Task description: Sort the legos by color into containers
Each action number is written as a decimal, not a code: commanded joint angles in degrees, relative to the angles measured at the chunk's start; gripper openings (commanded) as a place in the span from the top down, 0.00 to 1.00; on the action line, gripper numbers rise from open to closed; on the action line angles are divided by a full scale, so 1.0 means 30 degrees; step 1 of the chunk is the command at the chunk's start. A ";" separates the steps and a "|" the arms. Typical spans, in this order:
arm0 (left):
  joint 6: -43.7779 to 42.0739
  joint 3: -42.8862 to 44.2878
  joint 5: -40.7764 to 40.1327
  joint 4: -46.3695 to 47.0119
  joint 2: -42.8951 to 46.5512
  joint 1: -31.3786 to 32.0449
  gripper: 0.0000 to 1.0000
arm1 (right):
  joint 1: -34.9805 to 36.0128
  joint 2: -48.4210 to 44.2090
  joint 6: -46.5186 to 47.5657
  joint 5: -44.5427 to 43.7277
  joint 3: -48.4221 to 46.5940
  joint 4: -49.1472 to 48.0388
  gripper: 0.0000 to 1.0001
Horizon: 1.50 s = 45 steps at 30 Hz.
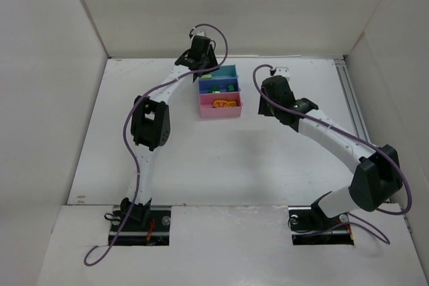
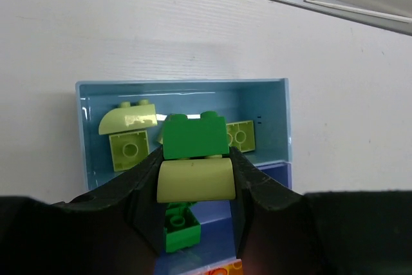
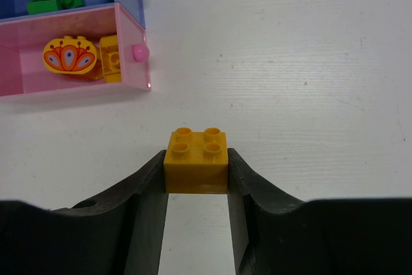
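White bench (image 1: pixel 268 159), teal tray (image 1: pixel 231 72) at 12 o'clock half hidden; left jaws pinching pale green brick (image 2: pixel 195 181), right jaws orange brick (image 3: pixel 196 162).

Bright, even overhead light; all three views sharp.

The white surface (image 1: pixel 221 159) shows almost no shadow. In the left wrist view, white glare streaks cross the teal tray (image 2: pixel 87 133). Both wrist views leave the jaws near-black along the bottom. Between them the light green brick (image 2: pixel 195 181) looks washed pale, and the orange brick (image 3: pixel 196 162) has a front face darker than its top.
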<state>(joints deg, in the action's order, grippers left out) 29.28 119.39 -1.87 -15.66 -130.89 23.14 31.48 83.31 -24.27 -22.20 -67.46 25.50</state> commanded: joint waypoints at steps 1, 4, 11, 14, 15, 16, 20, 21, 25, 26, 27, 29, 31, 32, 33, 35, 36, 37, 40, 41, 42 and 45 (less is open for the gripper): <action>-0.0384 0.1713 -0.0256 0.0533 -0.0254 -0.0124 0.83 | -0.0182 0.0151 0.0503 -0.0277 -0.0892 -0.0413 0.83; -0.0384 0.2797 0.0182 0.0708 -0.1280 -0.0124 0.78 | -0.0182 0.0151 0.0298 -0.0074 -0.0892 -0.0237 0.83; -0.0384 0.2360 0.0183 0.0911 -0.1313 -0.0300 0.47 | -0.0358 0.0151 0.0501 0.0104 -0.0892 -0.0413 0.83; -0.0384 0.2097 0.0183 0.1089 -0.0932 -0.0300 0.35 | -0.0358 0.0354 0.0679 0.0278 -0.1066 -0.0413 0.83; -0.0384 0.2097 0.0183 0.1089 -0.0930 -0.0300 0.35 | -0.0358 0.0356 0.0679 0.0279 -0.1068 -0.0413 0.83; -0.0587 0.1923 0.0183 0.1089 -0.0756 -0.0300 0.35 | -0.0358 0.0356 0.0940 0.0482 -0.1068 -0.0413 0.83; -0.0794 0.1921 0.0564 0.0796 -0.0055 -0.0300 0.32 | -0.0532 -0.0258 0.3482 0.2791 -0.0543 -0.1931 0.84; -0.0794 0.1631 0.0970 0.0506 0.0180 -0.0300 0.31 | -0.0534 -0.0462 0.4187 0.3495 -0.0221 -0.2371 0.84; -0.1408 -0.0709 0.2115 0.0298 0.2374 -0.0300 0.27 | -0.0710 -0.2188 1.0006 1.0078 0.0661 -0.5242 0.82; -0.1409 -0.1470 0.2494 0.0298 0.3656 -0.0300 0.25 | -0.0710 -0.2367 1.0981 1.2820 0.0661 -0.5450 0.79; -0.1700 -0.2203 0.2846 0.0298 0.4307 -0.0300 0.23 | -0.0275 -0.2369 1.1774 1.3544 0.0661 -0.5452 0.78; -0.1878 -0.4633 0.3782 0.0794 0.5771 -0.0476 0.23 | 0.0167 -0.2603 1.3588 1.4108 0.0485 -0.5220 0.80; -0.1878 -0.7609 0.6093 0.1495 0.8085 -0.1000 0.21 | 0.0345 -0.2779 1.4444 1.5042 0.0485 -0.5043 0.84; -0.1501 -0.8790 0.7029 0.2718 0.8905 -0.1177 0.19 | 0.0548 -0.2779 1.5057 1.5422 0.0485 -0.5042 0.84; -0.1323 -0.9933 0.9127 0.3455 1.0508 -0.1614 0.19 | 0.0550 -0.2779 1.5527 1.6760 0.0485 -0.4607 0.86; -0.1032 -1.2884 1.0898 0.5296 1.1924 -0.2026 0.15 | 0.0550 -0.2955 1.6523 1.7852 0.0309 -0.4049 0.86; -0.0855 -1.3686 1.1573 0.5685 1.2540 -0.2028 0.11 | 0.0724 -0.2955 1.7862 1.8496 0.0309 -0.3379 0.86; -0.0853 -1.4303 1.2943 0.5921 1.3474 -0.2202 0.11 | 0.0726 -0.2955 1.8456 1.9691 0.0309 -0.3024 0.86; -0.0853 -1.6093 1.5177 0.6536 1.4621 -0.1972 0.10 | 0.0931 -0.3131 1.8960 2.0784 0.0309 -0.3105 0.86; -0.0853 -1.6445 1.5792 0.6771 1.4858 -0.1564 0.10 | 0.0931 -0.3131 1.8960 2.1251 0.0309 -0.3108 0.86; -0.0679 -1.7028 1.5799 0.6773 1.5093 -0.1270 0.10 | 0.1105 -0.3131 1.8960 2.1256 0.0483 -0.3311 0.86; -0.0416 -1.8113 1.5476 0.7210 1.5913 -0.0275 0.10 | 0.1310 -0.3538 1.8960 2.1637 0.0717 -0.3955 0.86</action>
<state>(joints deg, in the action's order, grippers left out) 27.05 67.92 39.16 1.83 -86.43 19.73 34.35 75.44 29.82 37.30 -65.39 16.25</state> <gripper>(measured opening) 0.895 0.429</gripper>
